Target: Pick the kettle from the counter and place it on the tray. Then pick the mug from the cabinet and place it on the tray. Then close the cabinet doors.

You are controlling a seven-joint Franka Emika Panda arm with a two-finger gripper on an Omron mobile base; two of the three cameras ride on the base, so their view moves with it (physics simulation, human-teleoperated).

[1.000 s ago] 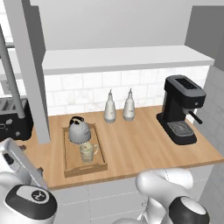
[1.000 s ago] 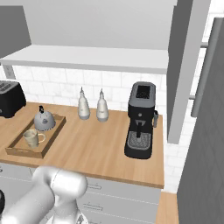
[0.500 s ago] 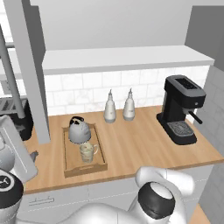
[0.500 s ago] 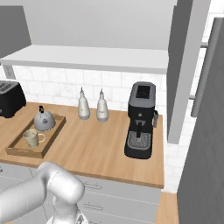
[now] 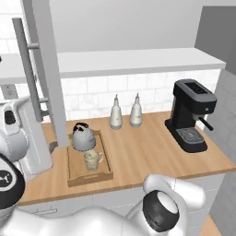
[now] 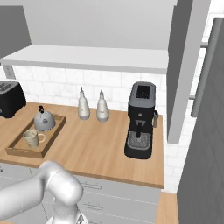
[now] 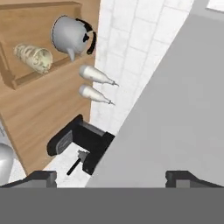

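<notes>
The silver kettle point(image 5: 83, 138) point(image 6: 44, 120) and the cream mug point(image 5: 93, 159) point(image 6: 31, 138) both sit in the wooden tray point(image 5: 72, 170) point(image 6: 19, 152) on the counter point(image 5: 147, 147). One cabinet door point(image 5: 46, 69) stands open at the left with its bar handle point(image 5: 27, 60); the other door point(image 6: 186, 65) stands open at the right. In the rolled hand view my gripper point(image 7: 113, 178) is open and empty, close against a flat grey door panel point(image 7: 175, 109). Kettle point(image 7: 70, 33), mug point(image 7: 33, 57) and tray point(image 7: 17, 75) lie far off at that view's top left.
A black coffee machine point(image 5: 191, 115) point(image 6: 141, 120) stands at the counter's right end. Two slim grey bottles point(image 5: 116, 113) point(image 5: 135, 110) stand against the tiled wall. A black toaster point(image 6: 8, 98) is at the far left. The cabinet's white underside point(image 5: 138, 62) overhangs the counter.
The arm has swung: its elbow now looms larger at the bottom of the left base view and its upper part has risen beside the left door. Kettle, mug and tray have not moved.
</notes>
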